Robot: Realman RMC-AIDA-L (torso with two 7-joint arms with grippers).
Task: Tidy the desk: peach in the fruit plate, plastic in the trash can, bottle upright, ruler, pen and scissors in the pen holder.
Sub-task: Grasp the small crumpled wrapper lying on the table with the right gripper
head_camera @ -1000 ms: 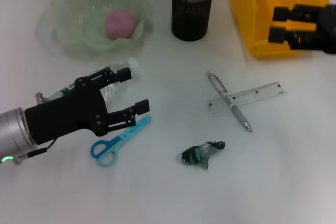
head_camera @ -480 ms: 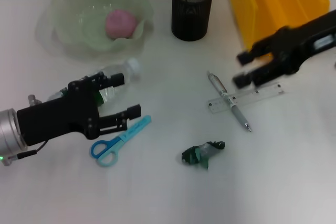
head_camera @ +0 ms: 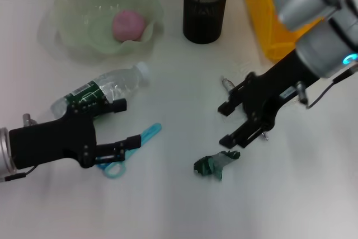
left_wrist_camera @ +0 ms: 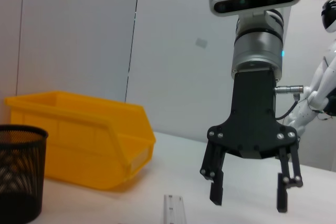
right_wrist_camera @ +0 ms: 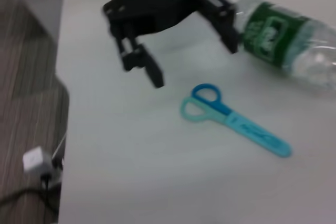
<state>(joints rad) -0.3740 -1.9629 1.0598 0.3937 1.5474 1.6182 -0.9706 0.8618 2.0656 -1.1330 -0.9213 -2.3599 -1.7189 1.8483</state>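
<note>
The clear bottle (head_camera: 100,90) with a green label lies on its side at the left. Just in front of it my left gripper (head_camera: 127,122) hovers open, its near finger over the blue scissors (head_camera: 146,135). The right wrist view shows that gripper (right_wrist_camera: 193,61) between the bottle (right_wrist_camera: 283,38) and the scissors (right_wrist_camera: 233,121). My right gripper (head_camera: 225,125) is open above the table's middle, just over the crumpled green plastic (head_camera: 215,163). Its arm covers most of the pen (head_camera: 226,84); the ruler (left_wrist_camera: 176,211) shows only in the left wrist view. The pink peach (head_camera: 128,24) lies in the green fruit plate (head_camera: 72,9).
The black mesh pen holder (head_camera: 205,8) stands at the back centre. A yellow bin (head_camera: 263,20) sits at the back right, partly behind my right arm. The left wrist view shows the right gripper (left_wrist_camera: 247,200) with spread fingers beside the bin (left_wrist_camera: 79,145).
My right arm has swung from over the yellow bin down to the table's middle, above the pen, ruler and plastic. My left gripper has drawn back off the bottle toward the near left.
</note>
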